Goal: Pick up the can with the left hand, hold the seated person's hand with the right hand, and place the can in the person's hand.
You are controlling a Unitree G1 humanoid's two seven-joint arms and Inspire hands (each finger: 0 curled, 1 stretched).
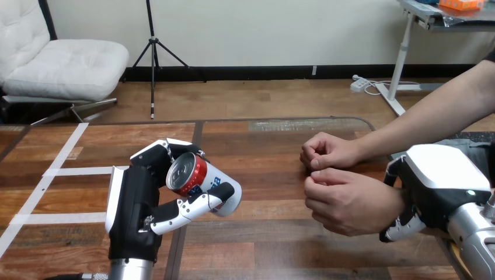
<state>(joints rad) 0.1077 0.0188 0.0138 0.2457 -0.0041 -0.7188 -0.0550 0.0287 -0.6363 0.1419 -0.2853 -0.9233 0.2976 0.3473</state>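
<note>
Left hand [135, 198] grips the tilted can [205, 178]; thumb across it.

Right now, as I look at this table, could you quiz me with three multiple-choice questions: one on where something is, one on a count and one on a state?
1. Where is the can?
A. in a basket
B. in the robot's left hand
C. lying in a bowl

2. How many of the person's hands can be seen?
A. none
B. one
C. two

3. How does the can sit?
A. tipped over, top toward the camera
B. upright
C. crushed flat

Answers:
1 B: the left hand's fingers curl round the can.
2 C: two curled hands lie close together at the view's right.
3 A: the can's round silver top faces the camera.
</note>
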